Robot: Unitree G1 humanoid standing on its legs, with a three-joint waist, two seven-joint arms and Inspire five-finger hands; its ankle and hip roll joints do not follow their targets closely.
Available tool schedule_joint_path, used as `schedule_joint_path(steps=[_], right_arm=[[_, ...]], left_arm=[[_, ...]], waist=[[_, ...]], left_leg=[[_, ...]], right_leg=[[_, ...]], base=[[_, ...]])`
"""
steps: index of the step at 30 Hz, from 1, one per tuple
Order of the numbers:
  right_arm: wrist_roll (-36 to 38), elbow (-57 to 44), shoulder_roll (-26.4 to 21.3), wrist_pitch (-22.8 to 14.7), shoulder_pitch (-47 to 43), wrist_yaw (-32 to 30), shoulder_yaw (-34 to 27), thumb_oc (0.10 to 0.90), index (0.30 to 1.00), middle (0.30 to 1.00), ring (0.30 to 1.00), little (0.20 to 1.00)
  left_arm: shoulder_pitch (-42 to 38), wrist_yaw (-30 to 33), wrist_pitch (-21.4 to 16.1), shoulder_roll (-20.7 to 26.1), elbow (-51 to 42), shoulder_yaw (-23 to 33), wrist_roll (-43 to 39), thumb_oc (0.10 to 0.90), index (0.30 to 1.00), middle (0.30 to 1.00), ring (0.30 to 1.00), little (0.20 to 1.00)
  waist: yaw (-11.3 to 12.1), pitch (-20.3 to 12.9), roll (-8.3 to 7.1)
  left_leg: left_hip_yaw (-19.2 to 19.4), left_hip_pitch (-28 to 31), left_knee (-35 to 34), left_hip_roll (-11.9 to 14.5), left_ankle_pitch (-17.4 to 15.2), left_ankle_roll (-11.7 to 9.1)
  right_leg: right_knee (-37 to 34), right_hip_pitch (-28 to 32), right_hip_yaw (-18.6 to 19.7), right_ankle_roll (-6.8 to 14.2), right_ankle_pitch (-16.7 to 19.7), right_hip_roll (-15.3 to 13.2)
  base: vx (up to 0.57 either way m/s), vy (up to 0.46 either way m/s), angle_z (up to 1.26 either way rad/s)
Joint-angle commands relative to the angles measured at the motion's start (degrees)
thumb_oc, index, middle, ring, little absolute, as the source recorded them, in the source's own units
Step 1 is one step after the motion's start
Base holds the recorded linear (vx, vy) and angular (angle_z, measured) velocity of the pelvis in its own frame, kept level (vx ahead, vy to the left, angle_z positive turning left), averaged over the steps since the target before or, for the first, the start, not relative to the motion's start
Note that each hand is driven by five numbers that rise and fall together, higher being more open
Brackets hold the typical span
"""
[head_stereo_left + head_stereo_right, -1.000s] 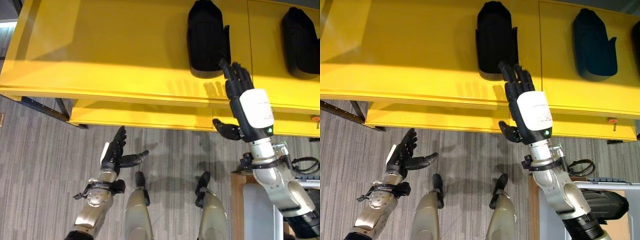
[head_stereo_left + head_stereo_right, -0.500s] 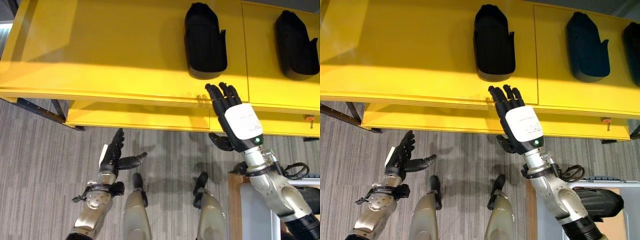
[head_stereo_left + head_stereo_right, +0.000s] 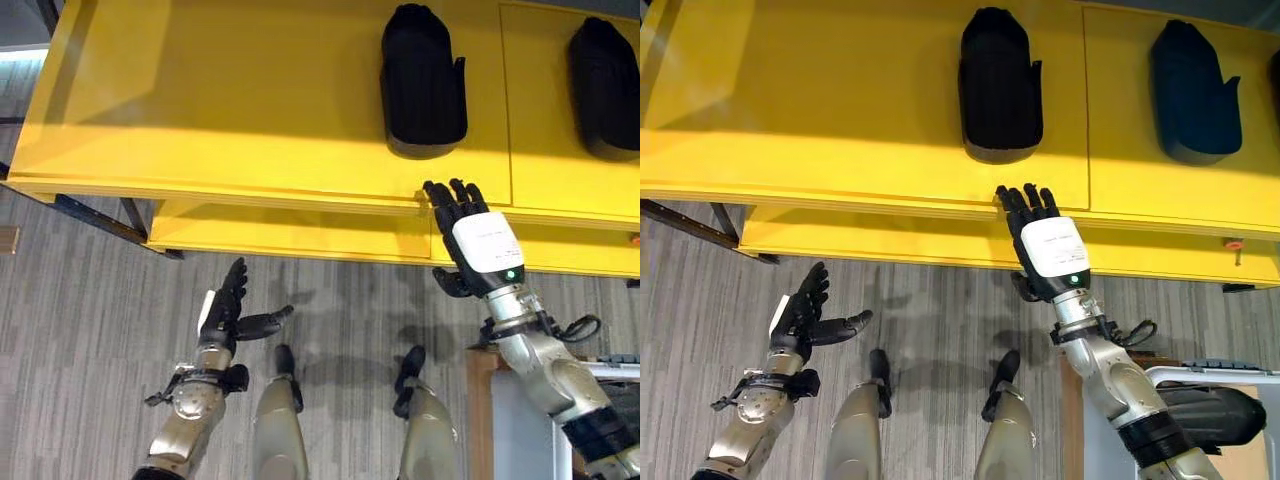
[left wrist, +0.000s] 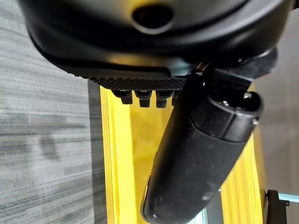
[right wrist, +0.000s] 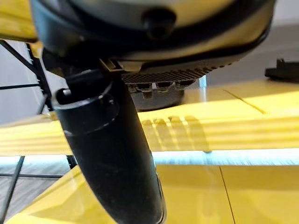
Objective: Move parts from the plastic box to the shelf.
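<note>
1. Parts: one black part [image 3: 423,78] lies on the yellow shelf [image 3: 220,110] at 12 o'clock, a second black part [image 3: 606,85] at 2 o'clock.
2. Right hand [image 3: 478,250] hovers at the shelf's front edge, fingers straight and spread, empty, below the first part.
3. Left hand [image 3: 228,310] hangs over the grey floor [image 3: 80,330] at 7 o'clock, fingers relaxed, empty.

A bright band of light is laid across the glossy yellow shelf top [image 3: 250,130] — finger shadows are cast near its front edge. Both wrist views are blurred up close — soft glare included.
</note>
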Motion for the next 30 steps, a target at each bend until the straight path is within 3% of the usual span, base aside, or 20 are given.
schedule_joint_path(steps=[1, 13, 30], right_arm=[[-1.3, -2.2, -1.7, 0.4, -5.6, -4.9, -0.6, 0.9, 1.0, 1.0, 1.0, 1.0], [1.9, 8.2, 1.2, 1.5, -11.5, -3.2, 4.0, 0.9, 1.0, 1.0, 1.0, 1.0], [6.6, 15.5, 2.5, 2.1, -19.4, -1.4, 7.7, 0.9, 1.0, 1.0, 1.0, 1.0]], left_arm=[[-1.1, -0.6, -5.9, 1.2, -3.9, 0.8, 0.9, 0.9, 1.0, 1.0, 1.0, 1.0], [-1.5, -1.5, -6.3, 1.3, -3.6, 0.2, -0.2, 0.9, 1.0, 1.0, 1.0, 1.0], [-1.5, -2.2, -6.3, 1.7, -3.6, 0.1, -2.1, 0.9, 1.0, 1.0, 1.0, 1.0]], waist=[[0.8, -2.2, 0.26], [2.2, -1.7, 1.27], [3.6, -1.2, 1.75]], left_leg=[[0.0, 3.3, -4.3, -2.2, 1.6, 2.2], [-0.4, 2.2, -4.3, -2.7, 1.8, 2.6], [-0.7, 1.5, -4.3, -3.2, 1.8, 2.8]], right_leg=[[8.1, 0.9, -0.1, 2.1, -4.2, 1.5], [8.1, 0.3, -0.4, 2.0, -3.9, 1.0], [8.4, -0.3, -0.7, 1.9, -3.7, 0.9]], base=[[0.0, 0.0, 0.0], [0.0, 0.0, 0.0], [0.0, 0.001, 0.01]])
